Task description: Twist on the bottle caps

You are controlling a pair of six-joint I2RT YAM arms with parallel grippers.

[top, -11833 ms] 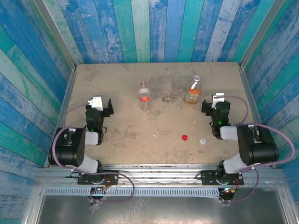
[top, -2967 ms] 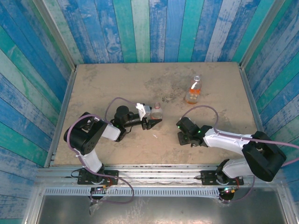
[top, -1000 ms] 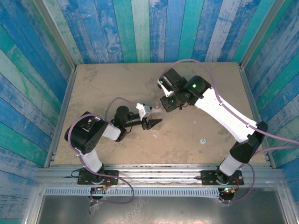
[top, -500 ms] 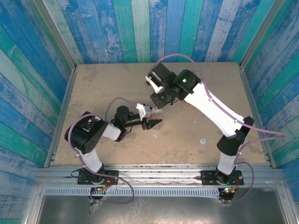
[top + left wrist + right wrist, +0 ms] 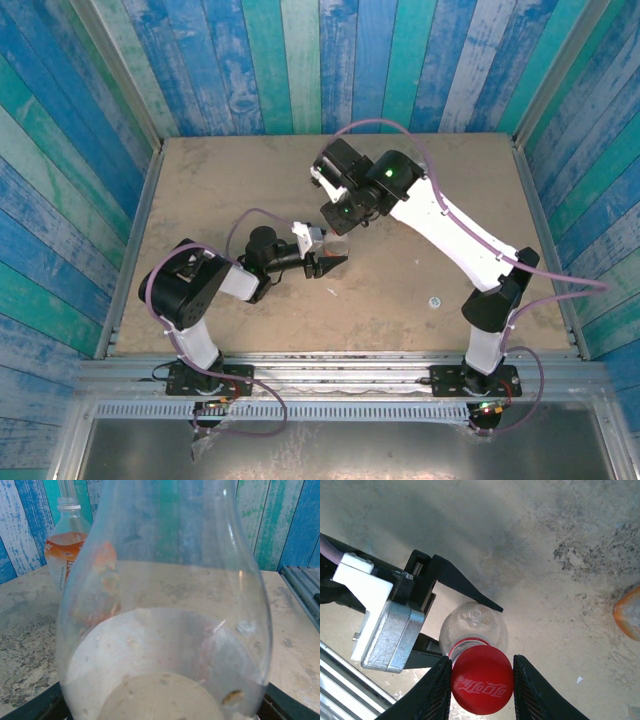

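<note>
Pinching the red cap [image 5: 481, 679] at the neck of the slim bottle [image 5: 472, 622], the right hand [image 5: 481, 685] has the screwing left to do. The left hand [image 5: 335, 248] clamps that bottle mid-surface [image 5: 200, 180]. The white cap [image 5: 434, 301] and orange bottle [image 5: 67, 550] wait.

Bright, even light falls on the counter [image 5: 200, 180], shadows soft. Left wrist view: the clear bottle [image 5: 165, 605] is too close, blurred, with glare streaks toward 3 o'clock. Right wrist view: the red cap [image 5: 482, 679] is sharp, a broad shadow toward 12 o'clock.

Left hand [image 5: 334, 249] reaches out low, jaws clamped; right hand [image 5: 482, 680] points down above it, gripping.
</note>
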